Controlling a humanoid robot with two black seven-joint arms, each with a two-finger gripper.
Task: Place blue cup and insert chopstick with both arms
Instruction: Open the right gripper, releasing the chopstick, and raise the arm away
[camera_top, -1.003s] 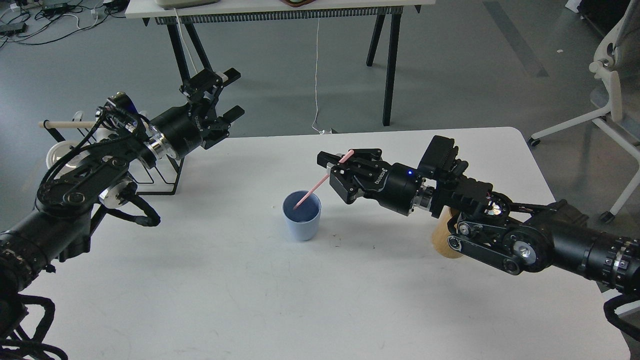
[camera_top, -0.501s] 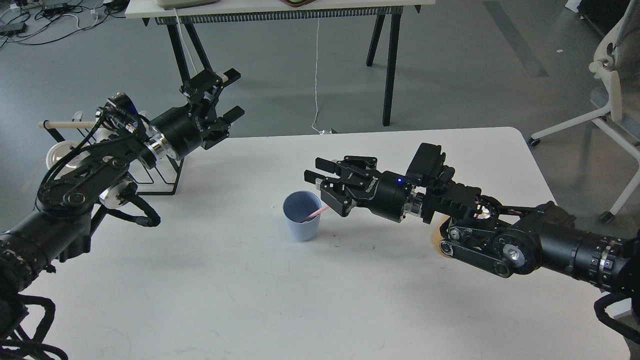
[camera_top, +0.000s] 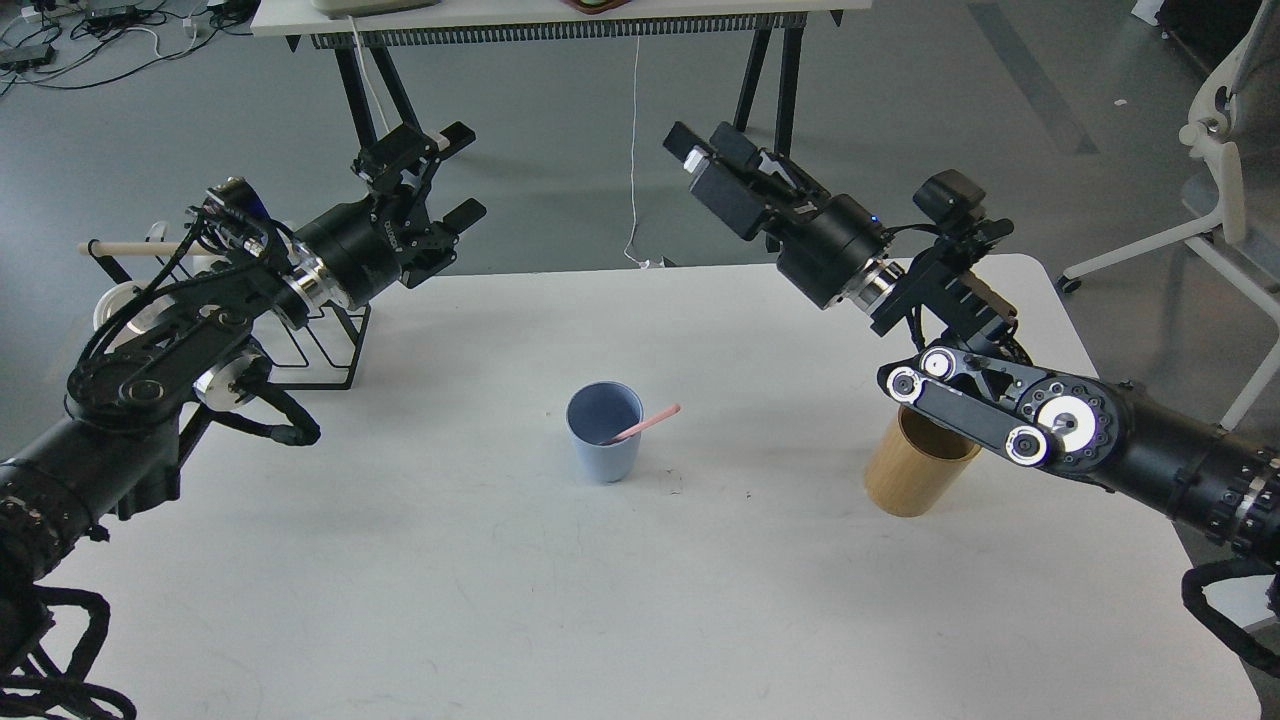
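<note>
The cup (camera_top: 604, 442) stands mid-counter (camera_top: 500, 600) with the chopstick (camera_top: 645, 424) leaning inside. Both look light, rigid, smooth; take the cup by its wall. Both grippers' jaws are apart, empty.

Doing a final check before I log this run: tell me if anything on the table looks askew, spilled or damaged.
Nothing stands out. The blue cup stands upright on the white table, with the pink chopstick leaning on its rim, as a loose stick would. The wooden cylinder is upright too. No spills or damage visible.
</note>
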